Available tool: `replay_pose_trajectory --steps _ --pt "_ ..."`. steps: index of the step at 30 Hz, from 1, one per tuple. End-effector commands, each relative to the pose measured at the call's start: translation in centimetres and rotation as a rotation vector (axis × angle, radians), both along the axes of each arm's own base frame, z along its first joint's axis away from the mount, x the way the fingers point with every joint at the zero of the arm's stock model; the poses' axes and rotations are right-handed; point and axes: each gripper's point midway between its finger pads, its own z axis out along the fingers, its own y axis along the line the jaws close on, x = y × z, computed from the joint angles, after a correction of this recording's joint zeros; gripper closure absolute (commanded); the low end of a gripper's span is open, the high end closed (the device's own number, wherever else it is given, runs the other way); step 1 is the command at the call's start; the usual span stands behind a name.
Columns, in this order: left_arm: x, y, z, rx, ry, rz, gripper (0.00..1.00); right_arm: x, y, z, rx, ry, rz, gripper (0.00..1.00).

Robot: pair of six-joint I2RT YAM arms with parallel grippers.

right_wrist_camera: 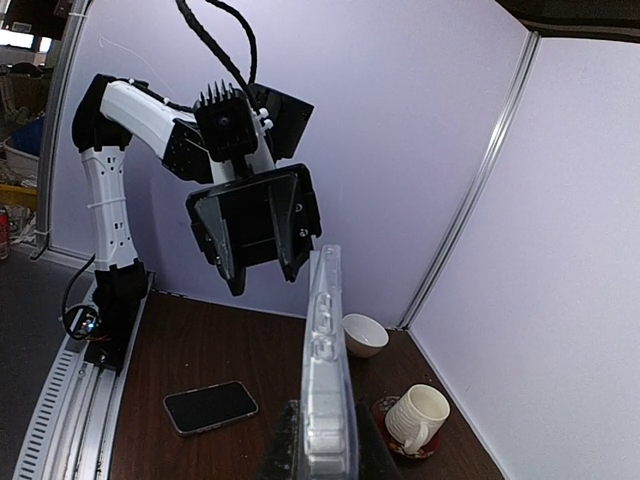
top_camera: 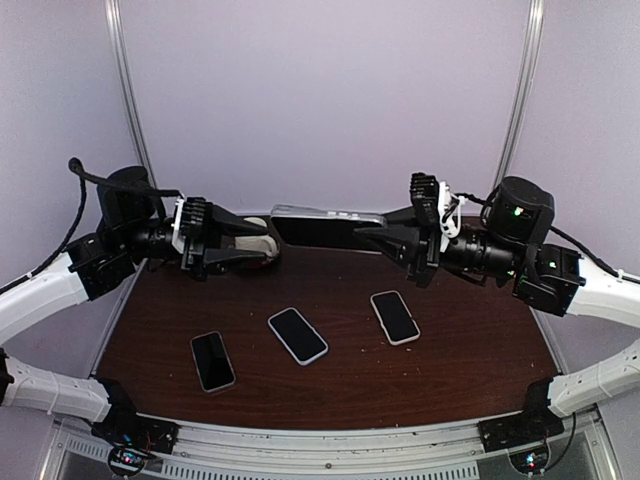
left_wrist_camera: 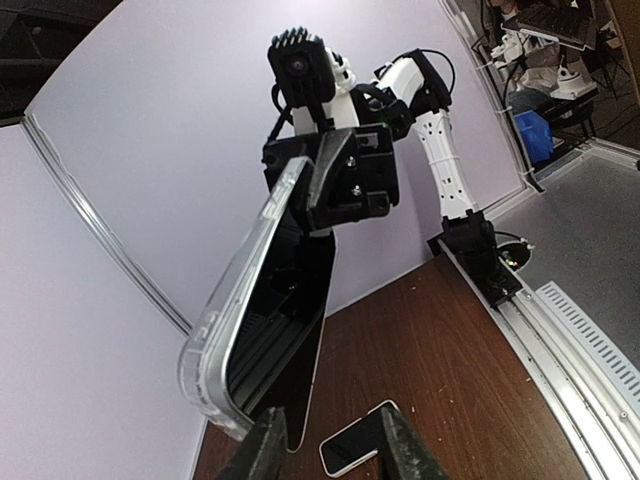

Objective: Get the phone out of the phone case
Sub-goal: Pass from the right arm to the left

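A phone in a clear case (top_camera: pixel 325 225) hangs in the air above the table's far side. My right gripper (top_camera: pixel 372 236) is shut on its right end; in the right wrist view the case (right_wrist_camera: pixel 326 360) stands edge-on between the shut fingers. In the left wrist view the black phone (left_wrist_camera: pixel 290 330) sits in the clear case (left_wrist_camera: pixel 225 330) at the near corner. My left gripper (left_wrist_camera: pixel 335 445) is open, and that corner of the phone is just by its left finger (left_wrist_camera: pixel 262 448). In the top view the left gripper (top_camera: pixel 268 243) is at the case's left end.
Three other phones lie on the brown table (top_camera: pixel 450 370): left (top_camera: pixel 212 360), middle (top_camera: pixel 297 334), right (top_camera: pixel 394 316). A white bowl (right_wrist_camera: pixel 364 334) and a white mug on a saucer (right_wrist_camera: pixel 418 418) stand near the back wall. Metal rail (top_camera: pixel 330 440) along the near edge.
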Motion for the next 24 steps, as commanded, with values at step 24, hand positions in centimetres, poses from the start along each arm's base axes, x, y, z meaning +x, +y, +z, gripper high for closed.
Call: replay_pose_trajectory --steps 24 --pt "-0.4 -0.1 1.2 -0.037 -0.025 -0.021 0.67 -2.5 0.2 3.6 0.108 -0.032 0.112 1.0"
